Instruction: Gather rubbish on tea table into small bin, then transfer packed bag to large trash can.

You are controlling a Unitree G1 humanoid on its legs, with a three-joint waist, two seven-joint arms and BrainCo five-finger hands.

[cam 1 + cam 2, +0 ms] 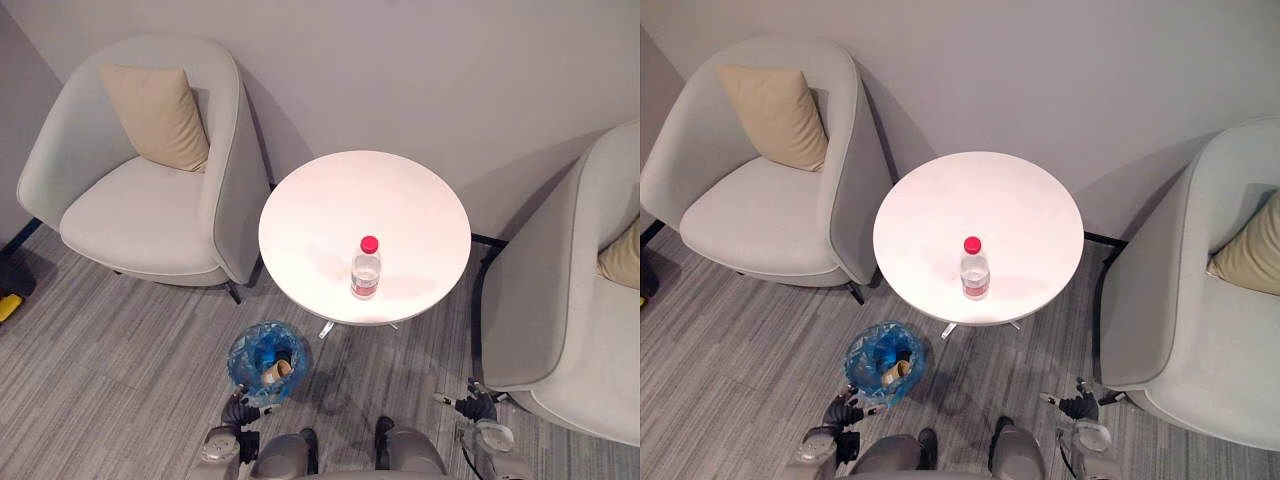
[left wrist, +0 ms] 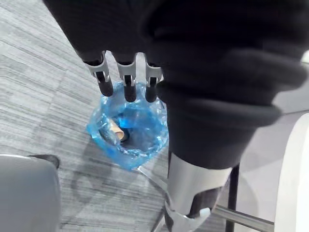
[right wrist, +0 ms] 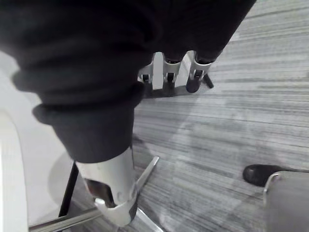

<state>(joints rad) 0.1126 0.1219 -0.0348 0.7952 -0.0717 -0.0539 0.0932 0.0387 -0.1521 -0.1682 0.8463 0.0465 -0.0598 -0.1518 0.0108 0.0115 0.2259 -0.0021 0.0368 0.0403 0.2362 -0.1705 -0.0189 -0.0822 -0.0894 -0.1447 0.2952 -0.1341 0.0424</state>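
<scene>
A clear plastic bottle (image 1: 366, 268) with a red cap stands upright near the front edge of the round white tea table (image 1: 400, 200). On the floor in front of the table sits a small bin (image 1: 266, 360) lined with a blue bag, with a paper cup and other rubbish inside; the bin (image 2: 129, 129) also shows in the left wrist view. My left hand (image 1: 240, 413) hangs low just in front of the bin, fingers (image 2: 129, 87) straight and empty. My right hand (image 1: 472, 405) hangs low at the right, fingers (image 3: 166, 77) relaxed, holding nothing.
A grey armchair (image 1: 150, 200) with a beige cushion stands left of the table. A second grey armchair (image 1: 570, 320) with a cushion stands at the right, close to my right hand. The floor is grey carpet. A wall runs behind the table.
</scene>
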